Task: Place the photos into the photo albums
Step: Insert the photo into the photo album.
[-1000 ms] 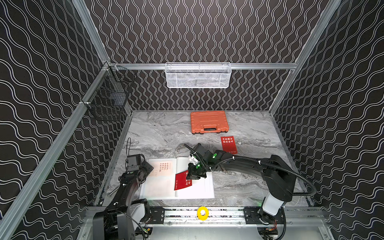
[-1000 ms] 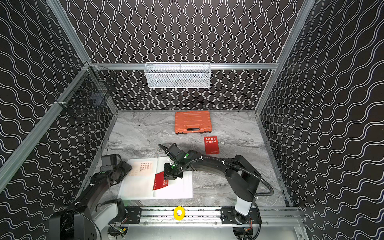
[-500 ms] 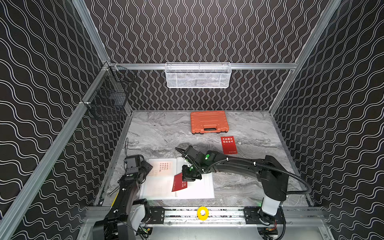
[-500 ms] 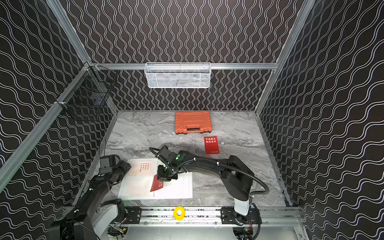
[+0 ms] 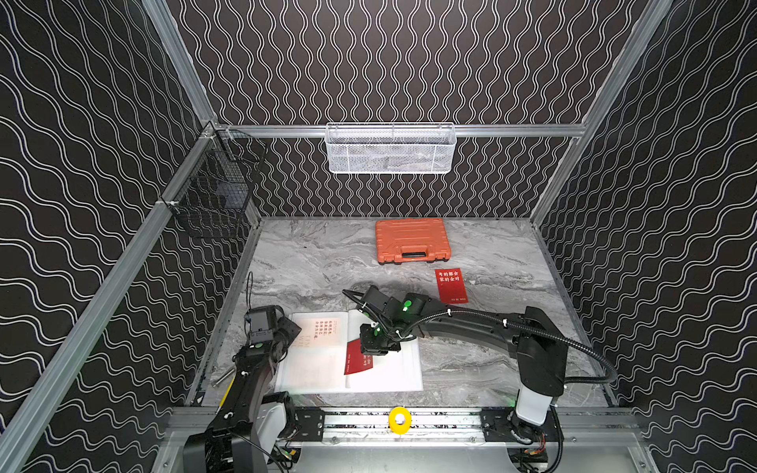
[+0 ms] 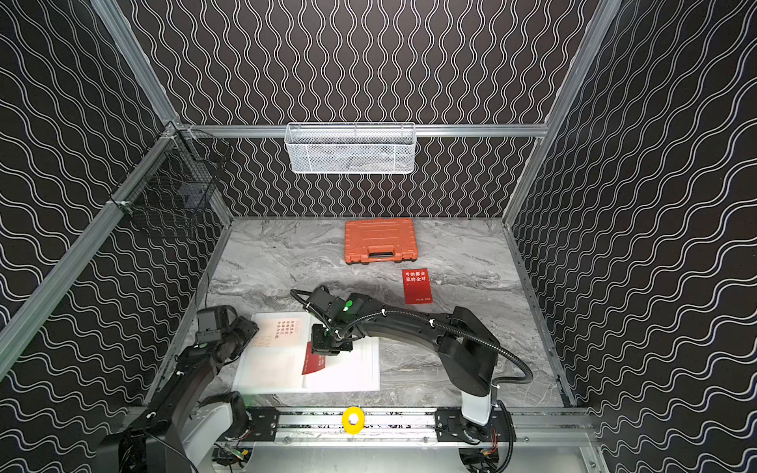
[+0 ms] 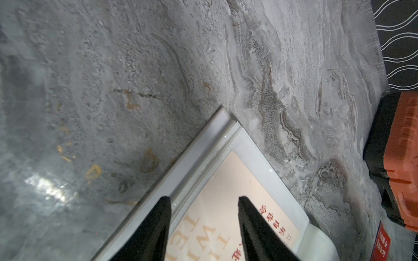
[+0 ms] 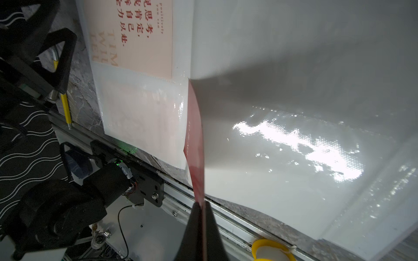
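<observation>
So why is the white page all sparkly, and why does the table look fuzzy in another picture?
Right wrist view: light glares off the photo album's shiny page, and a grey shadow falls beside the red photo. Left wrist view: the table is blurry on one side, sharper by the album corner.

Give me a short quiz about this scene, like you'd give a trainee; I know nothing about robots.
1. True or false: the right hand grips a red card over the open album.
2. Where does the other red card lie? A) on the album B) on the table near the orange case C) under the album
3. Fill in: the sleeved card near the left hand is ____-coloured.
Key: 1 true; 2 B; 3 cream.
</observation>
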Controlling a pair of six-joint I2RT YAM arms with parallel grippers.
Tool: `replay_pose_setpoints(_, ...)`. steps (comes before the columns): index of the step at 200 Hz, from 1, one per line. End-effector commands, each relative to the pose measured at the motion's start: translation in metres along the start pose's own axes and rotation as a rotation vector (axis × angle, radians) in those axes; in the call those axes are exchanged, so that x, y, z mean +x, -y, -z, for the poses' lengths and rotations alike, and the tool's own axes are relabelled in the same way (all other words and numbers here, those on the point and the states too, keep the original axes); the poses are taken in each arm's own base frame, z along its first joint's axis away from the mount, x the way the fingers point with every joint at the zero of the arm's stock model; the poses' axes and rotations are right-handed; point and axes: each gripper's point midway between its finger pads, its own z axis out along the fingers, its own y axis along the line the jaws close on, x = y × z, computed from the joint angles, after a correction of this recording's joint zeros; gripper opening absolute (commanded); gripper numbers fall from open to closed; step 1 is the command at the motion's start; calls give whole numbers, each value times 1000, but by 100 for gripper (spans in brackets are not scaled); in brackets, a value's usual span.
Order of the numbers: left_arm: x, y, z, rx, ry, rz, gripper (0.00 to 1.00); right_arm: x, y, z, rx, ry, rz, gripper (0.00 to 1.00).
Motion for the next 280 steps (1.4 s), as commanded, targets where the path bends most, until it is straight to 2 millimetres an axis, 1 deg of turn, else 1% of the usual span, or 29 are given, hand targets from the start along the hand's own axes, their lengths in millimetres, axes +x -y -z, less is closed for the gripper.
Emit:
replay_pose_setpoints(1, -4, 3, 1, 13, 14, 0, 53, 4, 6, -3, 39, -11, -1, 0)
replay_pose_setpoints(35, -3, 3, 1, 11, 12, -1, 53, 7, 5, -9, 38, -23, 4, 0)
replay_pose_setpoints(91, -2, 1, 0, 5, 8, -8, 53, 12, 7, -11, 18, -33, 11, 0)
replay_pose_setpoints(111, -3, 1, 0, 1, 11, -9, 53, 14, 6, -15, 5, -46, 18, 0)
replay_pose_setpoints(147, -2, 0, -1, -6, 5, -15, 53, 17, -1, -21, -50, -63, 34, 0)
replay_pose_setpoints(185, 0, -3, -3, -20, -6, -20, 53, 14, -10, -30, -89, -73, 61, 0)
replay_pose_setpoints(197, 1, -4, -5, -22, -11, -18, 53, 11, -14, -29, -105, -68, 74, 0)
replay_pose_setpoints(199, 1, -4, -5, -23, -12, -19, 53, 11, -10, -37, -90, -78, 69, 0)
replay_pose_setpoints(203, 1, -4, -5, -23, -13, -20, 53, 11, -9, -41, -85, -82, 70, 0)
replay_pose_setpoints(247, 3, -6, -5, -28, -16, -25, 53, 4, -12, -54, -97, -90, 89, 0)
replay_pose_setpoints(257, 3, -7, -5, -30, -16, -26, 53, 5, -12, -56, -96, -98, 91, 7)
replay_pose_setpoints(280, 4, -8, -5, -35, -16, -29, 53, 8, -2, -52, -68, -90, 99, 28)
